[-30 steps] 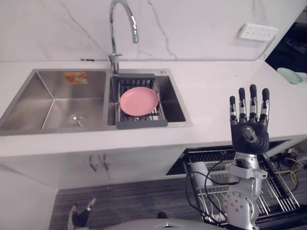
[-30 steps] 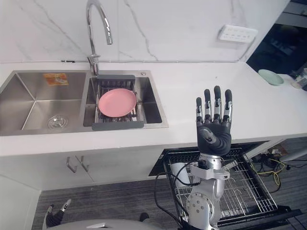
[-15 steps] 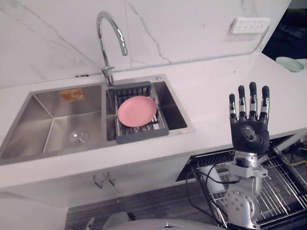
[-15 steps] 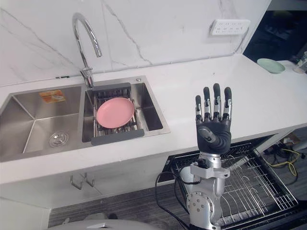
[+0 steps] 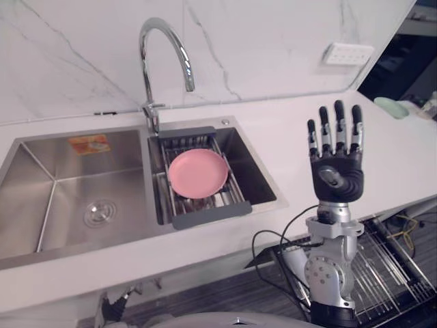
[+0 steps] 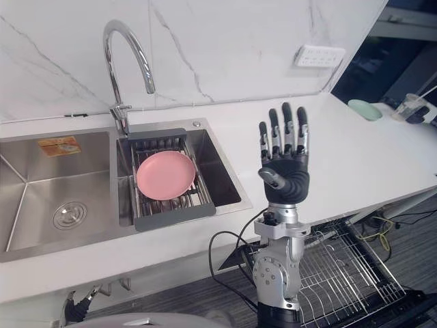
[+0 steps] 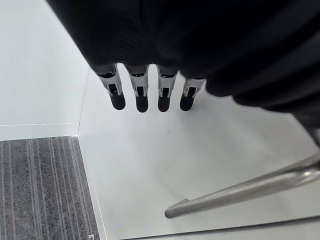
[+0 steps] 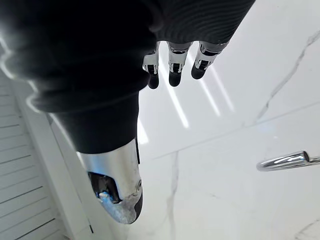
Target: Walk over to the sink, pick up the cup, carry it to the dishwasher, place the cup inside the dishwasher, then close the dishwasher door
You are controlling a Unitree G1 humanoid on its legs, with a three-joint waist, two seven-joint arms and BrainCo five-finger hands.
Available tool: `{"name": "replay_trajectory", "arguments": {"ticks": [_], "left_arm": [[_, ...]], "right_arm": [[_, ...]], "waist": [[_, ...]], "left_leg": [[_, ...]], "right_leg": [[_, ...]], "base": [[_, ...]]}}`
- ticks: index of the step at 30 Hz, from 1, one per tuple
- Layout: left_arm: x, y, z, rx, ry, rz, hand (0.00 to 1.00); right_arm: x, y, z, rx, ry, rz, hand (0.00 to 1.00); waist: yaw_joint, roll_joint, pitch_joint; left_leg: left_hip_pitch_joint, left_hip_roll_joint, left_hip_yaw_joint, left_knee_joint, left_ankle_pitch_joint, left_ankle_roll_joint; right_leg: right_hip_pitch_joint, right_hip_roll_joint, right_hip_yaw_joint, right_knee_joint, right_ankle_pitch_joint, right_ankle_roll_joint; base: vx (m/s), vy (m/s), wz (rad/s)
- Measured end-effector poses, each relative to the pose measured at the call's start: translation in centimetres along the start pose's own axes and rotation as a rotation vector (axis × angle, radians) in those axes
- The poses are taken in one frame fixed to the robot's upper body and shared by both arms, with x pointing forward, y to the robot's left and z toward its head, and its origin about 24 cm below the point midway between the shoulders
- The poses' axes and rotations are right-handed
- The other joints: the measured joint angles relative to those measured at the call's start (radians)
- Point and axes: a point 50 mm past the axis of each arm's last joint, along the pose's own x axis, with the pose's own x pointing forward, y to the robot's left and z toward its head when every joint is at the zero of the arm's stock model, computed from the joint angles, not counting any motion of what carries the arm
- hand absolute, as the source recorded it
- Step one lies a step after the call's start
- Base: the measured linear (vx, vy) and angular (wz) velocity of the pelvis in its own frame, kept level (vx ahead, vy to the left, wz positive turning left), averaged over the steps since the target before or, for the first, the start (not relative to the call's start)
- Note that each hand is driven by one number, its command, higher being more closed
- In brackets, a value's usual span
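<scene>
Whole view shifts: the camera moves, not the sink (image 5: pixel 31 195); pink plate (image 5: pixel 198 173) unmoved. Right hand (image 5: pixel 336 179) stays raised, fingers straight, empty; left hand (image 7: pixel 141 97) hangs open. Cup (image 5: pixel 293 256) — probably that white shape in the dishwasher rack (image 5: pixel 399 266).

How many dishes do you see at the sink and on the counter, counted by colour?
pink plate: 1, on the grey rack in the sink
pale green dish: 1, on the counter, far to the right
Total: 2
</scene>
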Motion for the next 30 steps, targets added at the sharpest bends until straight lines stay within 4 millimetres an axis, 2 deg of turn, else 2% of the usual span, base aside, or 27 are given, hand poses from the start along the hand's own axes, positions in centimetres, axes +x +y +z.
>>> {"name": "replay_trajectory", "arguments": {"ticks": [3, 6, 7, 13, 15, 20, 23, 25, 26, 28, 30], "left_arm": [[0.2, 0.1, 0.2, 0.014, -0.011, -0.009, 0.00], [0.3, 0.0, 0.4, 0.025, -0.013, -0.025, 0.00], [0.3, 0.6, -0.5, 0.052, 0.021, -0.015, 0.00], [0.4, 0.8, -0.6, 0.052, 0.024, -0.016, 0.00], [0.5, 1.0, -0.9, -0.003, 0.066, -0.048, 0.00], [0.4, 1.0, -2.4, -0.132, 0.183, -0.120, 0.00], [0.2, 1.1, -3.5, -0.244, 0.259, -0.155, 0.00], [-0.1, 1.0, -4.3, -0.280, 0.307, -0.188, 0.00], [-0.1, 1.0, -4.4, -0.279, 0.311, -0.193, 0.00], [-0.1, 1.0, -4.5, -0.274, 0.316, -0.194, 0.00], [-0.1, 1.0, -4.5, -0.274, 0.316, -0.195, 0.00]], "right_arm": [[0.1, -0.1, 0.2, -0.015, 0.009, 0.013, 0.00], [0.2, -0.3, 0.5, -0.042, 0.022, 0.038, 0.00], [1.1, -0.6, 1.0, -0.058, 0.021, 0.059, 0.00], [1.0, -0.6, 0.9, -0.057, 0.025, 0.055, 0.00], [0.7, -0.9, 0.7, -0.056, 0.043, 0.039, 0.00], [-0.1, -1.8, -0.4, -0.090, 0.129, -0.024, 0.00], [-0.9, -2.3, -1.2, -0.249, 0.248, -0.068, 0.00], [-0.9, -2.4, -1.7, -0.448, 0.339, -0.060, 0.00], [-0.8, -2.3, -1.8, -0.495, 0.357, -0.047, 0.00], [-0.6, -2.1, -2.3, -0.724, 0.430, 0.041, 0.00], [-0.2, -1.7, -2.6, -0.874, 0.460, 0.127, 0.00]], "waist": [[-0.006, -0.012, 0.002], [-0.011, -0.002, 0.010], [-0.022, -0.040, 0.016], [-0.020, -0.044, 0.013], [-0.018, -0.054, 0.009], [-0.015, -0.056, 0.010], [-0.004, -0.057, 0.008], [-0.004, -0.056, 0.012], [-0.004, -0.055, 0.013], [-0.001, -0.049, 0.017], [0.003, -0.053, 0.012]], "left_leg": [[-0.016, -0.009, -0.034, 0.021, 0.000, 0.000], [-0.013, -0.015, -0.055, 0.029, 0.003, -0.003], [-0.006, -0.047, -0.137, -0.084, 0.093, -0.010], [-0.008, -0.047, -0.137, -0.106, 0.106, -0.010], [0.000, -0.047, -0.135, -0.150, 0.137, -0.011], [0.042, -0.046, -0.135, -0.227, 0.172, -0.015], [0.071, -0.039, -0.106, -0.285, 0.177, -0.021], [0.079, -0.039, -0.107, -0.285, 0.192, -0.025], [0.082, -0.039, -0.107, -0.286, 0.192, -0.025], [0.085, -0.039, -0.107, -0.286, 0.192, -0.027], [0.082, -0.035, -0.108, -0.286, 0.193, -0.028]], "right_leg": [[0.042, -0.001, -0.028, -0.079, 0.009, -0.009], [0.087, -0.001, -0.033, -0.145, 0.011, -0.006], [0.085, 0.008, -0.027, -0.256, 0.042, 0.018], [0.079, 0.005, -0.030, -0.256, 0.042, 0.018], [0.068, 0.001, -0.032, -0.259, 0.050, 0.017], [0.085, 0.001, -0.038, -0.262, 0.057, 0.018], [0.088, 0.002, -0.059, -0.263, 0.057, 0.018], [0.105, 0.004, -0.068, -0.271, 0.057, 0.019], [0.108, 0.004, -0.069, -0.272, 0.056, 0.019], [0.123, 0.005, -0.083, -0.283, 0.056, 0.020], [0.120, 0.006, -0.083, -0.284, 0.057, 0.021]], "base": [[-0.01, -0.026, 0.06], [-0.07, -0.041, 0.07], [0.00, 0.000, 0.00], [0.00, 0.000, 0.00], [0.00, 0.000, 0.00], [-0.02, -0.008, 0.01], [-0.06, -0.023, -0.04], [-0.03, -0.021, 0.06], [-0.03, -0.015, 0.08], [-0.03, -0.017, 0.11], [-0.01, -0.010, 0.03]]}}
